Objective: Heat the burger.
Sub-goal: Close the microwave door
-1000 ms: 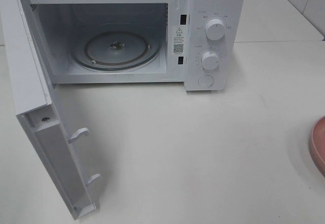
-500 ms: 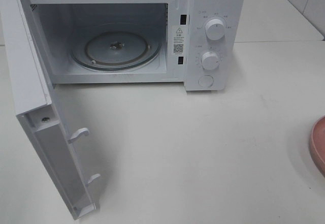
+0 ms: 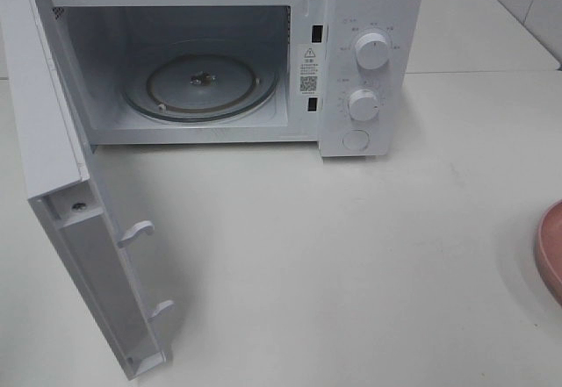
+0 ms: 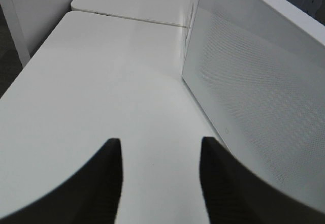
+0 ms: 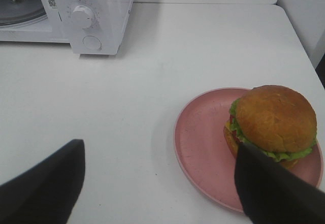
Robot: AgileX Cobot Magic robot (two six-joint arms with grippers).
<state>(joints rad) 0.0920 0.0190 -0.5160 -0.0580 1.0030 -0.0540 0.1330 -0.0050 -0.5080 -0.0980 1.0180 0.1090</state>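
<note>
White tabletop [image 3: 369, 255] carries microwave [image 3: 369, 1], door [image 3: 53, 141] swung fully open, glass turntable [image 3: 200, 84] bare. Pink plate [image 5: 203, 142] at right tabletop edge; burger [image 5: 274, 120] sits on it. Right hand [image 5: 160, 183] fingers wide apart, empty, just before plate. Left hand [image 4: 161, 183] fingers apart, empty, beside door.

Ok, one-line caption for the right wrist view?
Open right gripper hovers near the burger on its pink plate; open microwave beyond.
</note>
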